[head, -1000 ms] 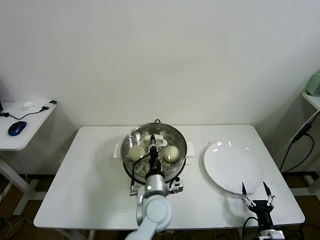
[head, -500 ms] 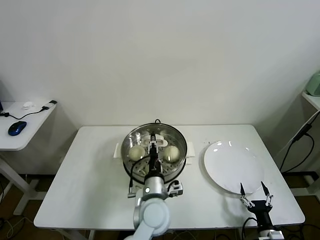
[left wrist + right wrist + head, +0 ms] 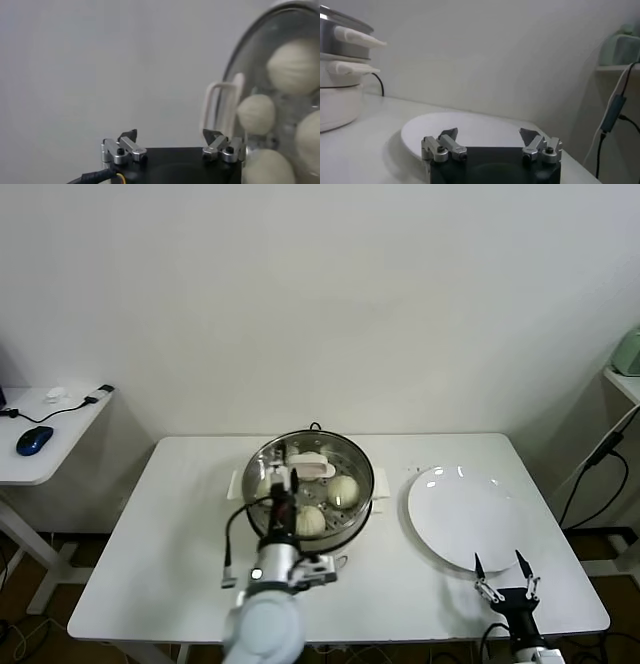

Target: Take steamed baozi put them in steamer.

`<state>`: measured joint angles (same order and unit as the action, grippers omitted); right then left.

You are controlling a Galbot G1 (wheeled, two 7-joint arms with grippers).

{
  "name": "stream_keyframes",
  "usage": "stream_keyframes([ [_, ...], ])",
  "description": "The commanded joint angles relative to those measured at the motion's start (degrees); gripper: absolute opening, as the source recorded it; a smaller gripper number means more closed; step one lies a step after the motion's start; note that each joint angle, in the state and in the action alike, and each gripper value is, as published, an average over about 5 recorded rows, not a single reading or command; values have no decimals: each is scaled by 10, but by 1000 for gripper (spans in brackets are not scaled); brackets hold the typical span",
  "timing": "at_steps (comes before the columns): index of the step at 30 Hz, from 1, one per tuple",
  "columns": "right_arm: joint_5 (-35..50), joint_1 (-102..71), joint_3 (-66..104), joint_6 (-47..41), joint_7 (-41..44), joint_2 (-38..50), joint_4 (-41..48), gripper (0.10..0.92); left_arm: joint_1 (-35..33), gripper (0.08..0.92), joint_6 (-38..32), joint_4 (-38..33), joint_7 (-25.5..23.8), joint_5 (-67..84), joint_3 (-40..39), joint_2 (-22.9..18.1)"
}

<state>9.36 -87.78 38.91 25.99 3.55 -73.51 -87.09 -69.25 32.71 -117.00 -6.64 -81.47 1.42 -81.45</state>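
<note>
Steamer [image 3: 352, 459]: centre of my head view, upright, handles pointing left and right.
Buns [image 3: 343, 489]: I see them on its tray, domes up.
Left gripper [image 3: 278, 474]: spread wide over the steamer's left side, empty.
Right gripper [image 3: 497, 568]: spread wide, empty, lower right below the plate [image 3: 440, 524].

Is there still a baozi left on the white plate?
No: in the head view the white plate lies bare, and the baozi that show sit inside the steamer.
</note>
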Motion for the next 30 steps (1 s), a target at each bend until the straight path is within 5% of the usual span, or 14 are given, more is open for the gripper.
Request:
stream_keyframes([
  [1,23,-9,-4,13,-8,0,-20,823,-8,822,8,-27,-3,4,-10,11],
  [9,57,-16,-10,-6,-6,8,-40,823,-45,823,-142,-102,137,405,208,55],
  [16,64,-14,-17,-21,-6,15,-39,823,-133,823,-301,-17,126,892,430,84],
  [20,85,-13,-22,-24,-4,23,-39,823,-186,823,-357,66,96,1058,447,114],
  [30,99,-13,-21,-23,-2,28,-36,823,-202,823,-493,228,24,1029,376,89],
])
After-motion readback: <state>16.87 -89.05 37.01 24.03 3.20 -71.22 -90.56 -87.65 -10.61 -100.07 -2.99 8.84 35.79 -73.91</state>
